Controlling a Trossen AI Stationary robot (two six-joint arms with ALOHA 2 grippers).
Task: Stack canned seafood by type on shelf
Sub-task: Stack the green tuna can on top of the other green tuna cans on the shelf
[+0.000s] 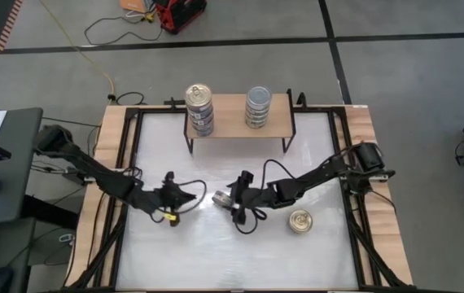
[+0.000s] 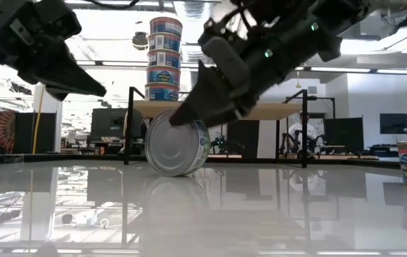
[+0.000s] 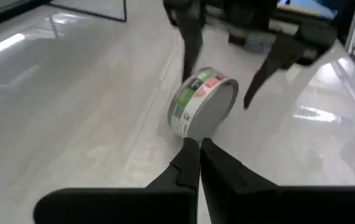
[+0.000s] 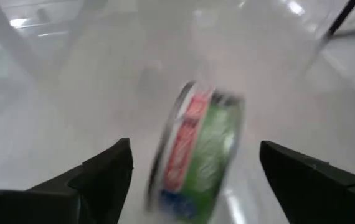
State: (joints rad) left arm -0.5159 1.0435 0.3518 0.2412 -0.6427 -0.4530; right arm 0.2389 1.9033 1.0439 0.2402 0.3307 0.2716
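Observation:
One tin of the canned seafood point(image 1: 221, 198) stands tilted on its edge mid-table, its silver face point(image 3: 212, 106) toward my left gripper. My right gripper point(image 3: 224, 74) is open, with a finger on either side of this tin point(image 4: 199, 155). My left gripper point(image 3: 200, 144) is shut, its tips just short of the tin point(image 2: 177, 143) on the left side. On the shelf point(image 1: 232, 122), at the far edge, stand a gold-topped stack point(image 1: 199, 108) and a silver-topped stack point(image 1: 258, 106). A gold-topped tin point(image 1: 300, 220) sits upright on the table near the right arm. My right gripper comes at the tilted tin slanting down from the table's right, its open fingers lying across the tin's round wall. One fingertip point(image 2: 183, 116) shows at the tin's upper rim. I cannot tell whether it touches. The tin's lower rim point(image 2: 171, 171) is on the table.
The shelf's black legs point(image 1: 190, 145) stand on the far part of the white tabletop point(image 1: 232, 260). Both arms reach in low toward the table's middle. Free tabletop lies toward the near edge. A wooden frame point(image 1: 110, 163) borders the table.

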